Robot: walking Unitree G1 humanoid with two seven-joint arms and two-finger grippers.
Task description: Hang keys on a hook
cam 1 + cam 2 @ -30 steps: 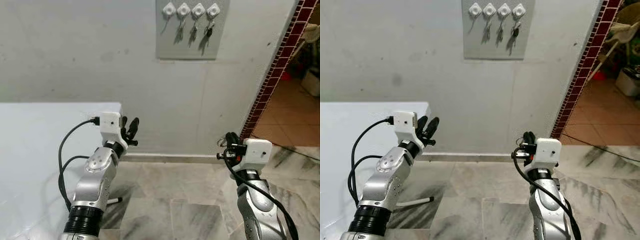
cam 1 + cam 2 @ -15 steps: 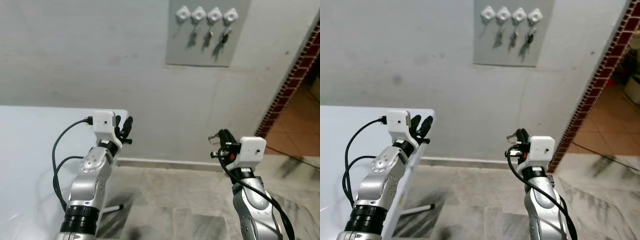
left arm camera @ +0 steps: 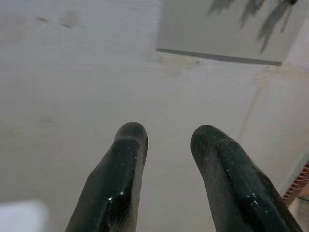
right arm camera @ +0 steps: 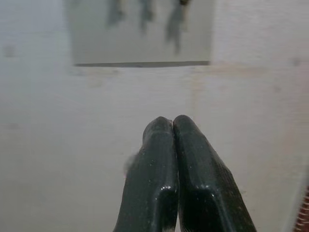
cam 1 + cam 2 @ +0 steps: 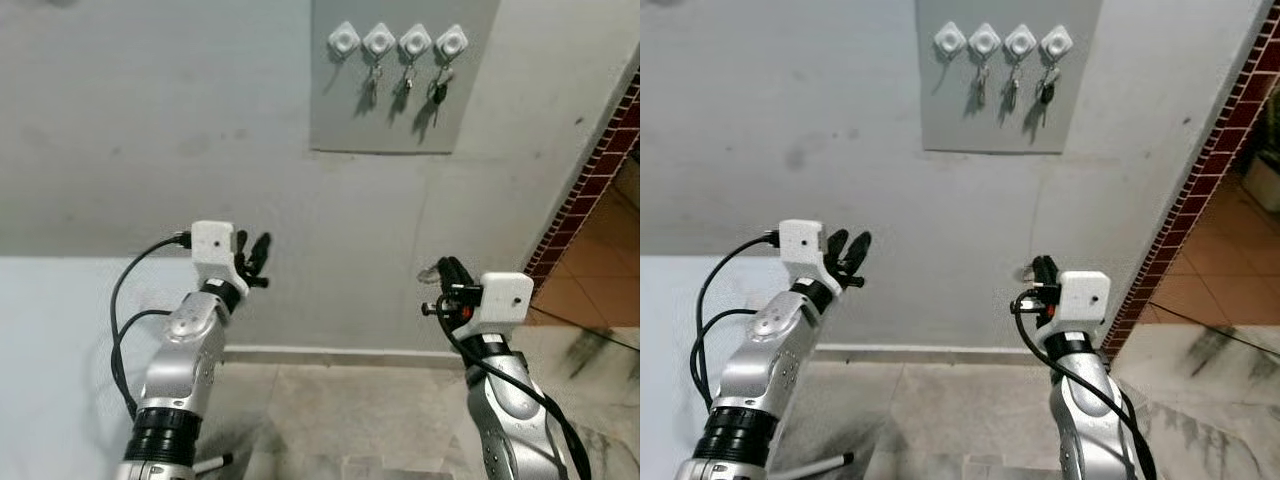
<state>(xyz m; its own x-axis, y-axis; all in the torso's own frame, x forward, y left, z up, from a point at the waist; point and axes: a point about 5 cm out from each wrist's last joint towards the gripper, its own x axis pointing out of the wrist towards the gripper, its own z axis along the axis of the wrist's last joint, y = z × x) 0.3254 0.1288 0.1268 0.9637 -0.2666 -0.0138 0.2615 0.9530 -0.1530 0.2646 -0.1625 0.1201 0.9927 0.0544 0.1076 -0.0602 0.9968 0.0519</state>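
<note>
A grey panel (image 5: 400, 110) on the wall carries a row of white hooks. The leftmost hook (image 5: 343, 40) is bare; keys (image 5: 405, 82) hang from the other three. My right gripper (image 5: 447, 268) is raised in front of the wall, well below the panel and a little to its right. It is shut on a small silvery key ring (image 5: 431, 271) that pokes out beside the fingertips. In the right wrist view its fingers (image 4: 166, 145) are pressed together, with the panel (image 4: 140, 34) ahead. My left gripper (image 5: 256, 250) is open, held up below and left of the panel, with nothing between its fingers (image 3: 123, 159).
A white table (image 5: 60, 330) fills the lower left, with a thin leg (image 5: 215, 462) on the marble floor (image 5: 340, 410). A red-brown brick edge (image 5: 590, 170) marks a doorway on the right. The plain grey wall (image 5: 150, 130) is close ahead.
The whole view has shifted: the panel sits lower in the picture and less floor shows. Both arms have moved, the right gripper still shut and the left still open.
</note>
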